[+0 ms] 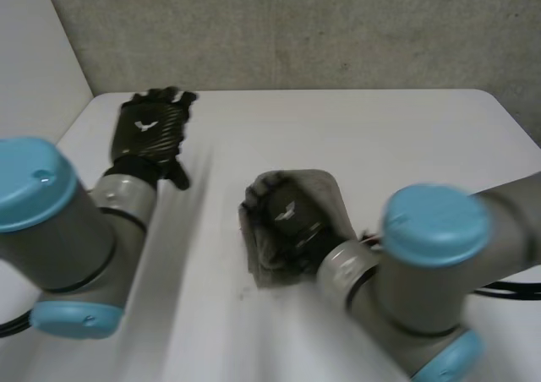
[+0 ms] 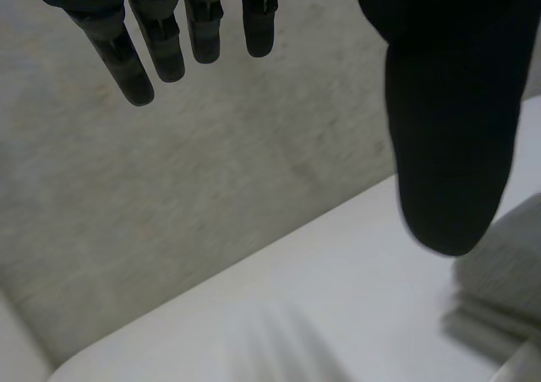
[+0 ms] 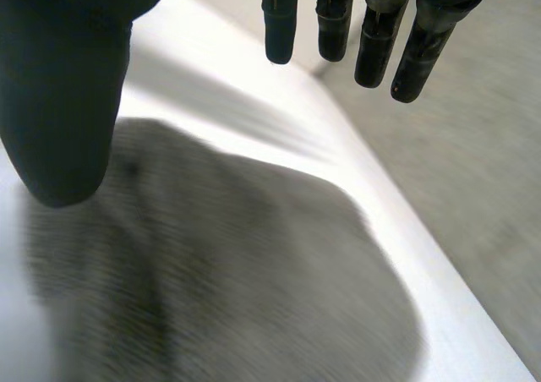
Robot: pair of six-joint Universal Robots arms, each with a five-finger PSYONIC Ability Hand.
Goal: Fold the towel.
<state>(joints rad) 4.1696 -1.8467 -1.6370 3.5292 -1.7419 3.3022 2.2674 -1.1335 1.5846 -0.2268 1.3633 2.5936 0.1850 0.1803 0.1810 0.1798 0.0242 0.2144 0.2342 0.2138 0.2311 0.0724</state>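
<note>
1. Head view: the towel (image 1: 330,198) lies on the white desk (image 1: 363,128) as a small grey bundle. The right robot hand (image 1: 287,223) sits over its middle, so only a rim of towel shows around the black hand.
2. From here I cannot tell whether that palm presses the towel or hangs just above it. How many layers the towel has cannot be made out either.
3. The wrist of the right arm (image 1: 423,264) covers the towel's near right edge.
4. Right wrist view: the right robot hand's fingers (image 3: 376,44) are straight and stand well apart from the thumb, clasping nothing. The towel (image 3: 237,272) lies under the palm as a soft grey patch whose edges and folds are hard to read. The fingertips reach past the towel's far edge, over bare desk.
5. The left robot hand (image 1: 150,133) is well apart from the towel, to its left and farther toward the grey wall (image 1: 296,27), with its back turned up.
6. Left wrist view: the left robot hand's fingers (image 2: 156,48) are straight, the thumb is held away from them, and nothing lies between.
7. Beside that thumb a grey ribbed shape (image 2: 499,268) is cut off at the view's edge. It may be the towel, but I cannot tell.
</note>
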